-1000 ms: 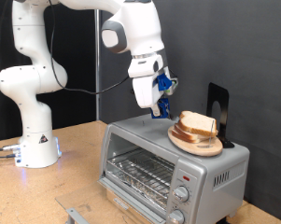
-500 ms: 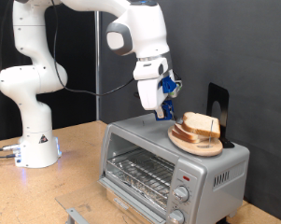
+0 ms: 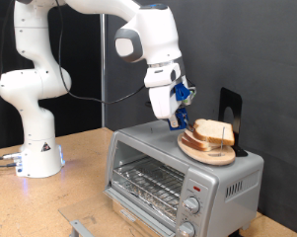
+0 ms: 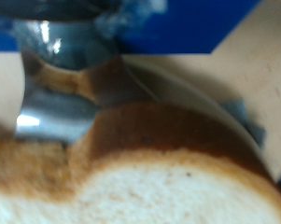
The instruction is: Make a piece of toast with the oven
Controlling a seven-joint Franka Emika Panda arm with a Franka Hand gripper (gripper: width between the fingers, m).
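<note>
My pincer (image 3: 178,120) hovers (grip unclear) at nine o'clock of the toast (image 3: 212,131), not yet inside the oven (image 3: 178,176).

Setting: probably a lab | robot arm (image 3: 49,59) bolted to wooden bench (image 3: 74,163) | black backdrop (image 3: 257,49)

Oven (image 3: 183,172) on wooden table (image 3: 69,183)

Toast (image 3: 211,130) pale, golden-brown crust; oven (image 3: 158,163) silver-grey; pincer (image 3: 178,120) blue-fingered.
</note>
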